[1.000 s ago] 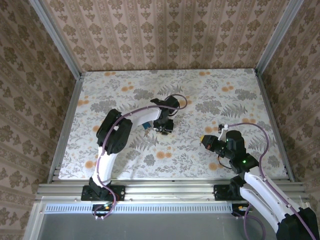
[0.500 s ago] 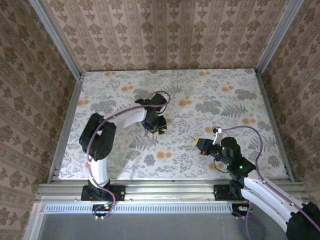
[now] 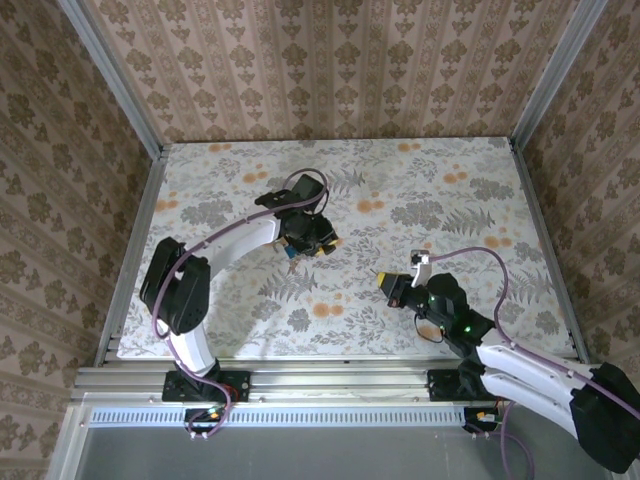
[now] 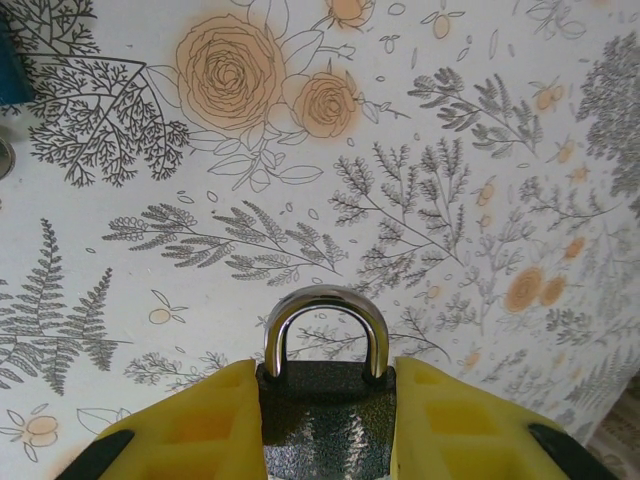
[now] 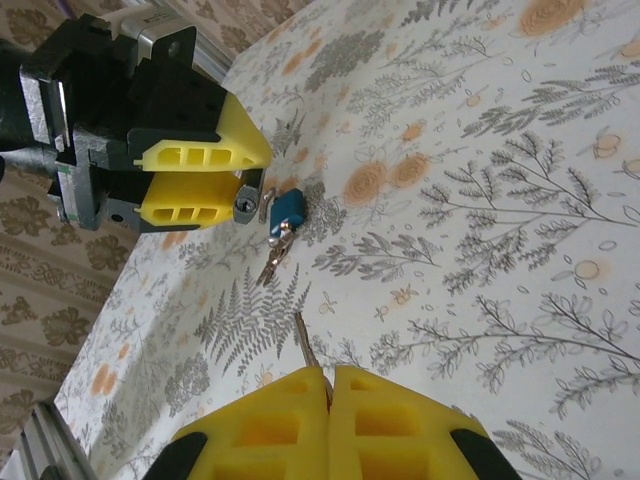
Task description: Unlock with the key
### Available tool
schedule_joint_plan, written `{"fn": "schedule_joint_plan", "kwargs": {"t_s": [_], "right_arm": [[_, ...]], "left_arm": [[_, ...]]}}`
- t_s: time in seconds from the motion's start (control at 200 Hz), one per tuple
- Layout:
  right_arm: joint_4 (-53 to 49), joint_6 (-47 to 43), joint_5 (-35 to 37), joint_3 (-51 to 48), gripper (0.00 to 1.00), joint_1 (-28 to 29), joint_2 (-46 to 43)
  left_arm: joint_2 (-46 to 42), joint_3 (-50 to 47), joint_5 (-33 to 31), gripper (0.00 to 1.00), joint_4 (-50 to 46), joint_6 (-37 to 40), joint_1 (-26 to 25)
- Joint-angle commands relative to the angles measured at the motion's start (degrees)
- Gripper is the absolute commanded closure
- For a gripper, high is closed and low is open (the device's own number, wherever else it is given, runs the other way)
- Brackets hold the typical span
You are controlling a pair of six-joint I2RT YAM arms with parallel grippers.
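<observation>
The right hand (image 5: 327, 378), toward the table's (image 3: 450, 190) near side, is closed on a key (image 5: 304, 342), its blade poking out. Farther in, the left hand (image 3: 318, 244) clamps the padlock (image 4: 325, 420) by its body. A blue padlock with keys hanging from it lies just beside it.

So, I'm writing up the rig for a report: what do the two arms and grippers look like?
The left arm and right arm have white links with bulky black joints, and a mauve cable loops along each. A green light glows on the right one. The left gripper and right gripper have black bodies and blocky yellow fingers with moulded recesses.
</observation>
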Motion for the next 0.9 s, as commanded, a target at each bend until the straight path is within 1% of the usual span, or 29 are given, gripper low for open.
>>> {"fn": "schedule_joint_plan", "kwargs": {"t_s": [0.0, 0.245, 0.32, 0.535, 0.665, 0.72, 0.895], "right_arm": [[9.4, 1.1, 5.3, 2.0, 1.00, 1.6, 2.9], [20.3, 5.0, 11.8, 3.8, 1.00, 5.8, 13.7], [24.9, 6.8, 12.3, 4.3, 1.00, 6.3, 17.9], [32.6, 9.7, 14.4, 7.2, 1.00, 8.6, 27.8], [34.7, 11.0, 15.2, 9.0, 1.00, 9.8, 31.5], [35.4, 11.8, 16.2, 9.4, 1.00, 10.3, 34.4], [38.6, 15.0, 17.1, 10.1, 1.00, 10.7, 39.4]], "left_arm": [[-2.2, -0.1, -0.4, 0.83, 1.3, -3.5, 0.3], [-2.4, -0.8, -0.1, 0.83, 2.8, -4.7, 0.2], [-2.5, -0.8, -0.2, 0.83, 2.9, -4.7, 0.2], [-2.7, -1.2, 0.0, 0.83, 2.7, -4.5, 0.3], [-2.5, -0.8, -0.1, 0.83, 1.9, -4.2, 0.2], [-2.4, -0.5, -0.2, 0.83, 1.3, -3.9, 0.2], [-1.2, 2.0, -1.6, 0.83, -2.9, -1.3, 0.2]]}}
